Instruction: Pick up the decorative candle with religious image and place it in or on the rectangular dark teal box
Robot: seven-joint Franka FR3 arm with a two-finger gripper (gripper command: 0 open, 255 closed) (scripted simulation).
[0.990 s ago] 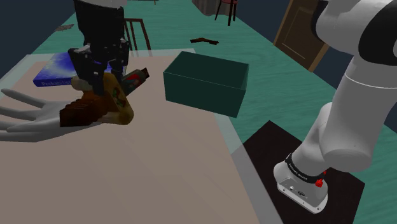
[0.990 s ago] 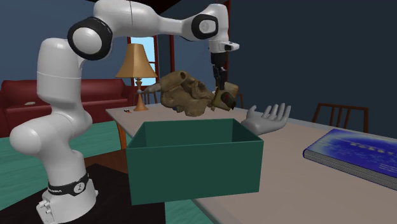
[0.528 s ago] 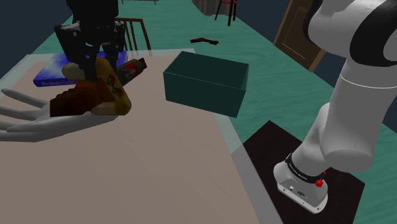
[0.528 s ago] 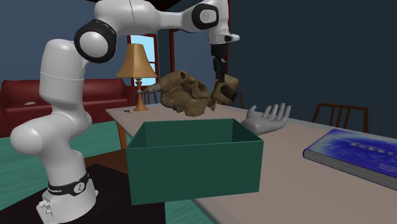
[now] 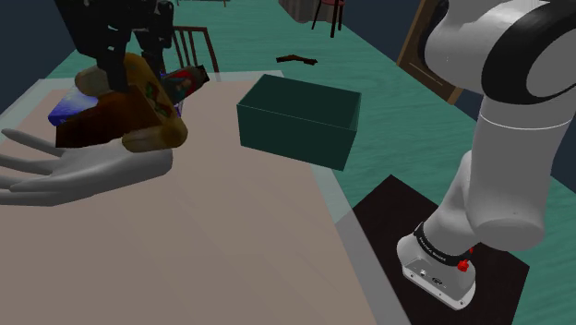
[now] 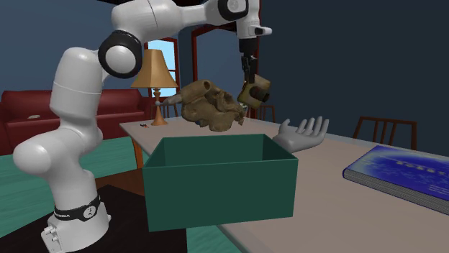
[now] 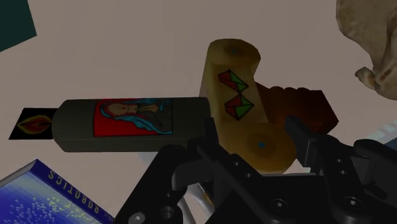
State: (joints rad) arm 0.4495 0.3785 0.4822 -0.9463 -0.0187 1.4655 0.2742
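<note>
**Fig.** Nearest my wrist camera, the matte black gripper [image 7: 257, 145] was closed on a tan wooden toy [image 7: 236, 95]. The toy was a flat bar with rounded ends, painted with red and green triangles, and one rounded end sat clasped between the two fingers. A dark brown ridged piece [image 7: 299, 107] adjoined the toy on one side. On the other side was the candle [image 7: 130, 124], a smooth dark olive cylinder with a red and blue label showing a painted figure. A small black flame tag [image 7: 33, 122] sat at the candle's far end. Its near end met the toy and one finger, and I could not tell whether it was itself gripped. Beyond these spread the plain beige table [image 5: 231, 240], bearing a glossy blue book [image 7: 44, 197] and a smooth grey mannequin hand [image 5: 74, 171], fingers outstretched. The rectangular dark teal box [image 5: 297, 120], flat-walled and open-topped in the second exterior view, stood well apart from the candle, near the table's edge. Near the gripper was a lumpy tan skull-like shape [image 6: 205, 108]; farthest were a lamp [image 6: 152, 70] with a conical amber shade and a red sofa [image 6: 29, 108].
</note>
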